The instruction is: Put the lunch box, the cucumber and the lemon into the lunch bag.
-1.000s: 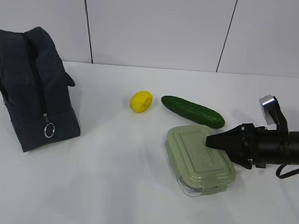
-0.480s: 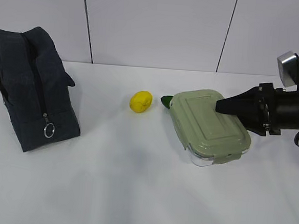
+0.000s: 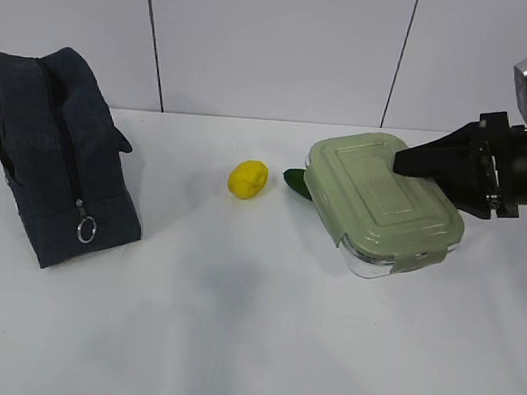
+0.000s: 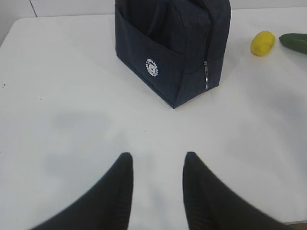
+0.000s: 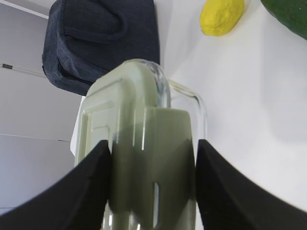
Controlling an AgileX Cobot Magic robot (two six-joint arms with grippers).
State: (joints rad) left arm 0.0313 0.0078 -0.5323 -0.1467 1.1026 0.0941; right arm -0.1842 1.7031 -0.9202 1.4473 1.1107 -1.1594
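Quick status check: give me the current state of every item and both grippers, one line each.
lunch box: lid on, clamped by the right gripper, lifted off the table.
lunch bag: on the table, zipper open.
lemon: loose on the table.
cucumber: on the table, mostly hidden behind the lunch box.
right gripper: shut on the lunch box.
left gripper: open, empty, above bare table.

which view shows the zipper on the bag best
The exterior view: the bag's zipper runs in full down to its ring pull. The left wrist view shows only its lower end at a corner. The right wrist view shows the bag, no zipper.
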